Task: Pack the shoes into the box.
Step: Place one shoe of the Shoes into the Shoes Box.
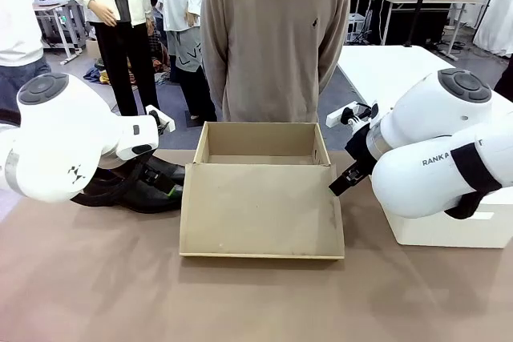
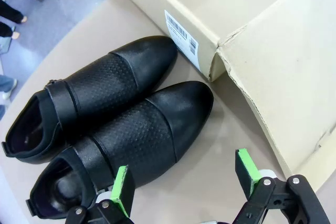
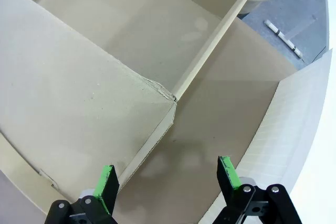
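The 2 shoes [image 2: 131, 129] are set side by side on the table [image 1: 240, 302], just beside the left end of the box [image 1: 260, 140]. Both pointed toes are turned toward it, and neither is seen touching the cardboard. In the front view they are partly hidden behind the left arm. The box is placed mid-table and is open, with bare cardboard seen inside. Its lid [image 1: 260, 210] is laid flat toward the robot. A barcode label [image 2: 181, 38] is stuck on the box end that faces the shoes. The left gripper [image 2: 184, 174] is held low beside the shoe nearer its camera, with 1 green pad seen in front of that shoe's opening. Its jaws are spread wide and nothing is gripped. The right gripper [image 3: 167, 174] is held over the right corner where lid and box meet, with its jaws spread equally wide and nothing between them. A white box [image 1: 449, 230] is set on the table at the right, near the box. A person [image 1: 272, 38] is seen standing at the far side, behind the box.
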